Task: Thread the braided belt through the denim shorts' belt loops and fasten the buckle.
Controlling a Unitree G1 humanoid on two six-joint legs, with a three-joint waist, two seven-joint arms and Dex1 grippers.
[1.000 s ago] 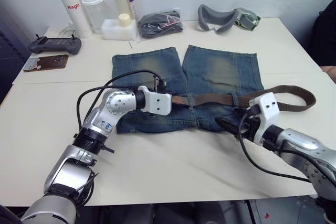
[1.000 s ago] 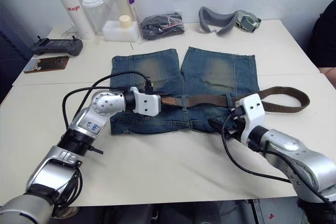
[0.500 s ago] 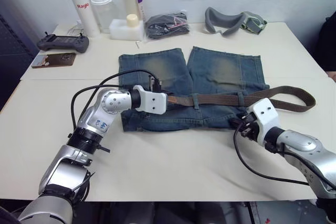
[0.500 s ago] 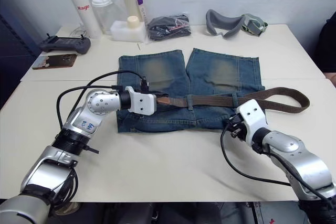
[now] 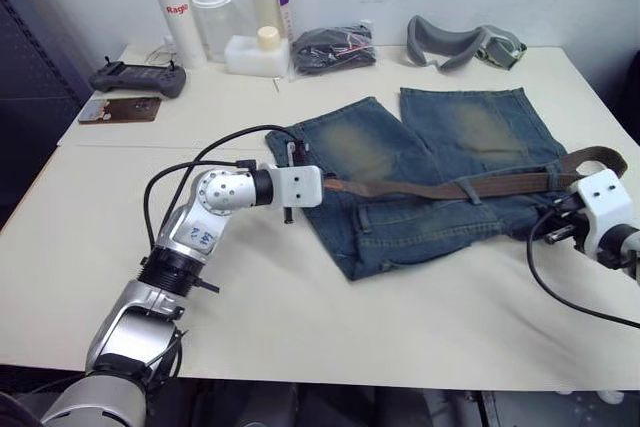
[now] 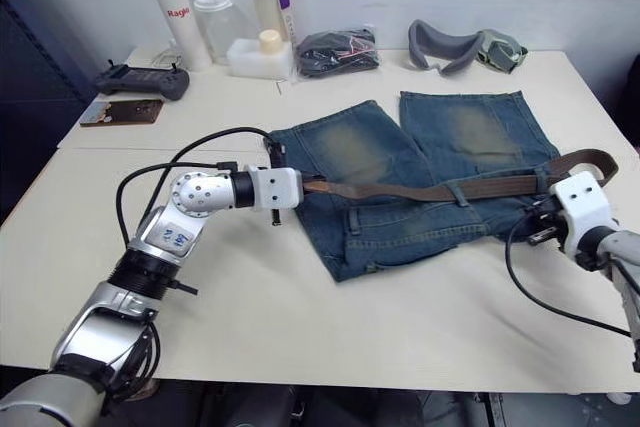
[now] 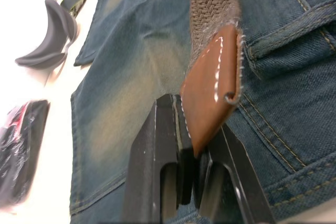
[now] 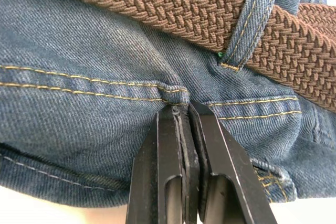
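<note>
Left gripper (image 5: 327,185) is seen in the left eye view closed on the tan tip of the braided belt (image 5: 470,187), at the left end of the waistband of the denim shorts (image 5: 400,182). The shorts lie skewed on the white table (image 5: 120,247), legs toward the far edge. The belt runs rightward across the waistband and loops back near the right gripper (image 5: 560,230), which is held at the shorts' right edge.

From the right eye view, bottles (image 6: 215,17), a black bundle (image 6: 338,49) and grey goggles (image 6: 465,45) are lined along the far edge of the table.

On the left wrist view, the fingers (image 7: 157,156) are pressed together on the stitched leather tip (image 7: 210,98), with the woven strap stretching away over the denim.

On the right wrist view, the fingers (image 8: 157,182) are clamped on a fold of denim at a seam, just below a belt loop (image 8: 242,22) through which the belt is passed.
</note>
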